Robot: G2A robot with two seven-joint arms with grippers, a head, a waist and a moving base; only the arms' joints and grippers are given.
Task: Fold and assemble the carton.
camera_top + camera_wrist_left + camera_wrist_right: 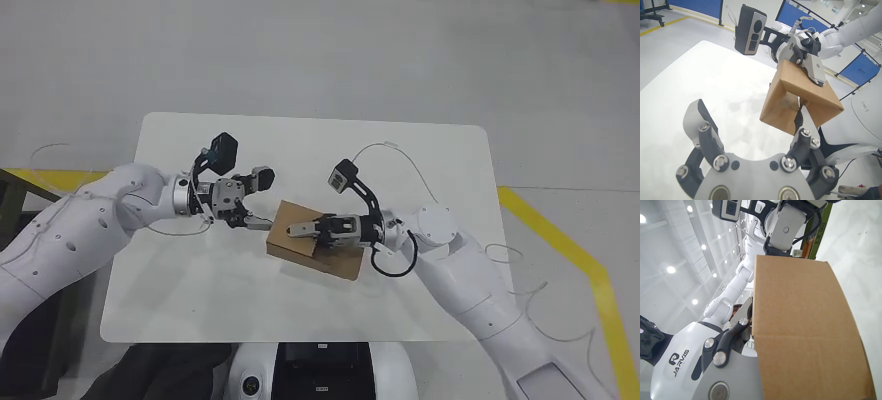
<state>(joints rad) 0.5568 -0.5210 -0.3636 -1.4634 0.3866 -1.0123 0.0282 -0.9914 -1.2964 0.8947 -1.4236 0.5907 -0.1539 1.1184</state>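
Brown cardboard carton (pixel 330 262) is hanging over the middle of the tabletop (pixel 330 150), a little toward the near edge. It is standing open as a squared sleeve, with one open end facing the left gripper (pixel 258 200). Its underside is not touching the tabletop.

The right gripper (pixel 300 230) is reaching in from the right edge's side and pinching the carton's upper panel. One finger (pixel 816 72) is pressing on the outside of that panel, while the other is going inside the sleeve, out of sight. In the right wrist view the panel is covering most of that gripper, with a fold crease running across it.

The left gripper is hanging just beside the carton's open end, on the side toward the left edge, with its fingers spread wide and gripping nothing. One of its fingers (pixel 805 117) is lying right at the rim of the opening; the other is standing well apart over bare tabletop.
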